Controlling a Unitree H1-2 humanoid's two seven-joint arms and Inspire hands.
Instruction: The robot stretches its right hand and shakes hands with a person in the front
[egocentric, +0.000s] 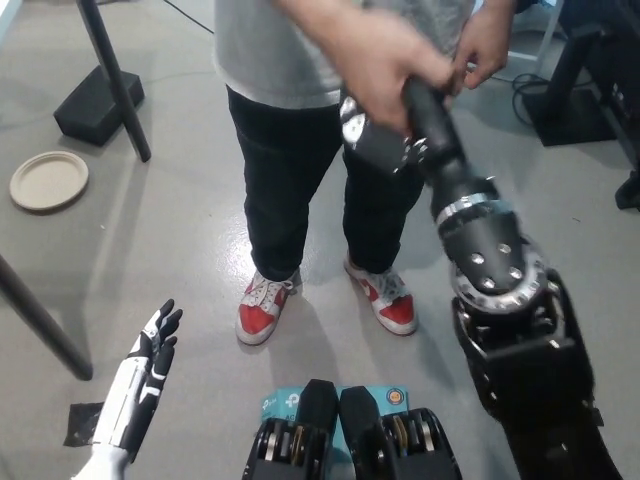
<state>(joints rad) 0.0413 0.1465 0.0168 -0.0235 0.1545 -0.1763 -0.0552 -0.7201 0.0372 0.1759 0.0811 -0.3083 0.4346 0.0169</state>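
The right arm (490, 250) is black, with a silver ring at the wrist, a round joint housing dotted with screws, and a boxy black forearm shell. The left hand (140, 385) is white with black fingers. The person (300, 120) wears a grey shirt, black trousers and red-and-white sneakers (262, 305).

Person blocks the front, floor open at my left.
Person (320, 130) stands straight ahead, filling the middle; bare floor (180, 240) near my left hand (145, 365) is free, with dark pole (112, 75), black base (98, 102) and plate (48, 180) farther left.
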